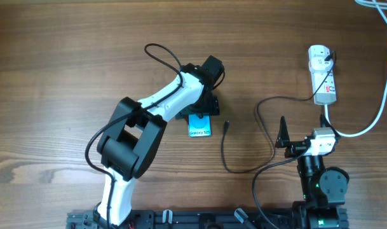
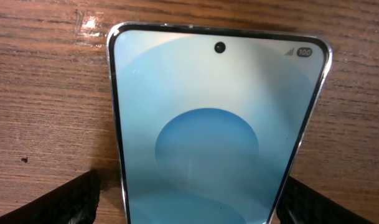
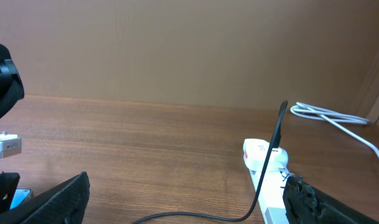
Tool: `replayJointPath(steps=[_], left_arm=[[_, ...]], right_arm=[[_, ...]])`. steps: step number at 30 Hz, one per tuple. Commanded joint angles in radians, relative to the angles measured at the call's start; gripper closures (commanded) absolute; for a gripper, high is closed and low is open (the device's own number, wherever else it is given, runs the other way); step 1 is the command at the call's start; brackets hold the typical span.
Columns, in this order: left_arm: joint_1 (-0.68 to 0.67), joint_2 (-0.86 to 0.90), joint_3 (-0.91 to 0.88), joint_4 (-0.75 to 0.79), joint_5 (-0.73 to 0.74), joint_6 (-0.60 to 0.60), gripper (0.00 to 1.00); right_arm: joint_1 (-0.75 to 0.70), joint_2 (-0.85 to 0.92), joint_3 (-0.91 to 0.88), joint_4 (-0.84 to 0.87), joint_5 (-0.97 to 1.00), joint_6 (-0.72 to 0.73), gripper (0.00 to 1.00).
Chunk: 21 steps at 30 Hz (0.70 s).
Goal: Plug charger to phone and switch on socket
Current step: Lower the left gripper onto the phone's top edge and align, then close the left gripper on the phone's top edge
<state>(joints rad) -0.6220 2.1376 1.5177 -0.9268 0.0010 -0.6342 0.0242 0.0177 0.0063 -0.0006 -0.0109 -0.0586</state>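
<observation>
The phone lies flat on the wooden table with its cyan screen up; it fills the left wrist view. My left gripper is open and straddles the phone, one finger on each side, with a small gap to the left edge only. The charger's thin black cable ends in a small dark plug lying just right of the phone. The cable runs back to the white socket, which also shows in the right wrist view. My right gripper is open and empty, near the socket's front end.
A thicker white cable curves from the socket to the far right corner and shows in the right wrist view. The left arm stretches across the table's middle. The charger cable loops on the table between the two arms.
</observation>
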Motion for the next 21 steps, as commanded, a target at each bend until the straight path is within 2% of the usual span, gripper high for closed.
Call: replayJointPath(steps=[1, 8, 21], left_arm=[[-0.005, 0.055, -0.013, -0.002, 0.055, -0.011, 0.10], [-0.005, 0.055, -0.013, -0.003, 0.066, -0.010, 0.22], [-0.005, 0.055, -0.012, -0.005, 0.070, -0.011, 0.22]], right_arm=[[-0.005, -0.004, -0.001, 0.003, -0.013, -0.018, 0.00], [-0.005, -0.004, -0.001, 0.003, -0.013, -0.018, 0.00], [-0.005, -0.004, -0.001, 0.003, -0.013, -0.018, 0.00]])
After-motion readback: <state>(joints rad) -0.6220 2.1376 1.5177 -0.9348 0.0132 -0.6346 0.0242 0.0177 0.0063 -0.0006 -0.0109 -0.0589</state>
